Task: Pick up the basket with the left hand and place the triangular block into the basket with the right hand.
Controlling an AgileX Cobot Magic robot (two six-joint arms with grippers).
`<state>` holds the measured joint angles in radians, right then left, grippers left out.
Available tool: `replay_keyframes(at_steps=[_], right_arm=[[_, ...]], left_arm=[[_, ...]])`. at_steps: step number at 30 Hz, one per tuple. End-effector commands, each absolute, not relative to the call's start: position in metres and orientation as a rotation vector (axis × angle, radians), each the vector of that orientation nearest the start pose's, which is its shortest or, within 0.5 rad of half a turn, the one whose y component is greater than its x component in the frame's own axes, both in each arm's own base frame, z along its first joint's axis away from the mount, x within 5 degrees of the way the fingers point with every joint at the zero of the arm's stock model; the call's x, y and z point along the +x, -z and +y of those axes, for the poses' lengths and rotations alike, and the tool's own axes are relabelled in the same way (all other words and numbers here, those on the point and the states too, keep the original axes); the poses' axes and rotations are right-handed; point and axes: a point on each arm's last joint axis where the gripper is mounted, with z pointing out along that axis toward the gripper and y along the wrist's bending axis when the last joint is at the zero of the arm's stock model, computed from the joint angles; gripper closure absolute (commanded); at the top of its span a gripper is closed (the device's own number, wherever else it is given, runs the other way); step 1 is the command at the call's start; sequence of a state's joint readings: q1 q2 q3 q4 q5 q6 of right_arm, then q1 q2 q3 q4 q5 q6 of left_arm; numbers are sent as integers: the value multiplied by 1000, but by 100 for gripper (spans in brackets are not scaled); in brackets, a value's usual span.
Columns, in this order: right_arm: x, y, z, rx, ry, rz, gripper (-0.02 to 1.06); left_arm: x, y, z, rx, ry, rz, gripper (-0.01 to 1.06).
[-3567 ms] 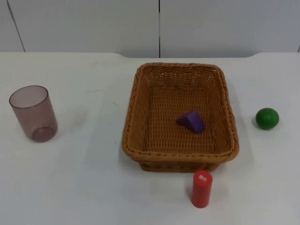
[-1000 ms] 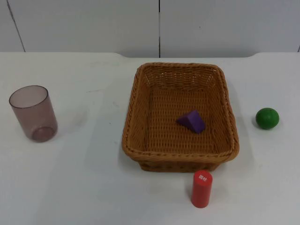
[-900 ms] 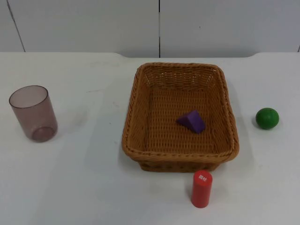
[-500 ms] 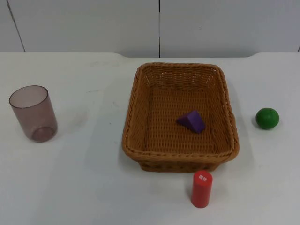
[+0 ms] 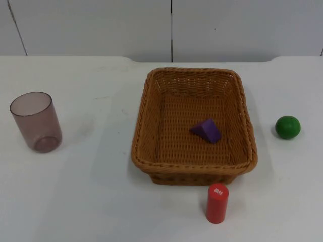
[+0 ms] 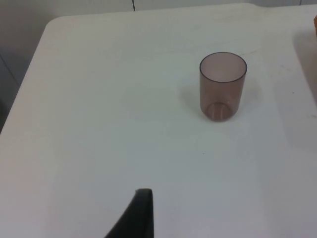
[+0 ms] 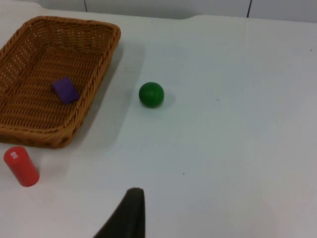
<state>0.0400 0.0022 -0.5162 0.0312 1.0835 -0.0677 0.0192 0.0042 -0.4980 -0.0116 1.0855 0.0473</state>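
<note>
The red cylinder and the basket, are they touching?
Apart. The right wrist view shows white table between the red cylinder and the basket.

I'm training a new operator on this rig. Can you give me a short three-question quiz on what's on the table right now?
1. True or false: the purple triangular block lies inside the wicker basket.
2. Which object stands nearest the basket's front rim: A) green ball, B) red cylinder, C) tinted cup?
3. Fill in: the cup stands upright on the ____ side of the white table in the top view.

Key: 1 true; 2 B; 3 left.
</note>
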Motion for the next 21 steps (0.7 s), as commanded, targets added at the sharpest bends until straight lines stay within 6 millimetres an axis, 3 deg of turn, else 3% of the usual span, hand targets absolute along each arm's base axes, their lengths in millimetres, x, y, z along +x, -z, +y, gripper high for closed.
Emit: replay_keyframes(at_steps=[1, 21], right_arm=[[-8, -280, 2, -113, -25, 2042, 0], [-8, -280, 2, -113, -25, 2042, 0]], left_arm=[[-5, -274, -1, 17, -18, 2065, 0], [-5, -274, -1, -3, -8, 2065, 0]])
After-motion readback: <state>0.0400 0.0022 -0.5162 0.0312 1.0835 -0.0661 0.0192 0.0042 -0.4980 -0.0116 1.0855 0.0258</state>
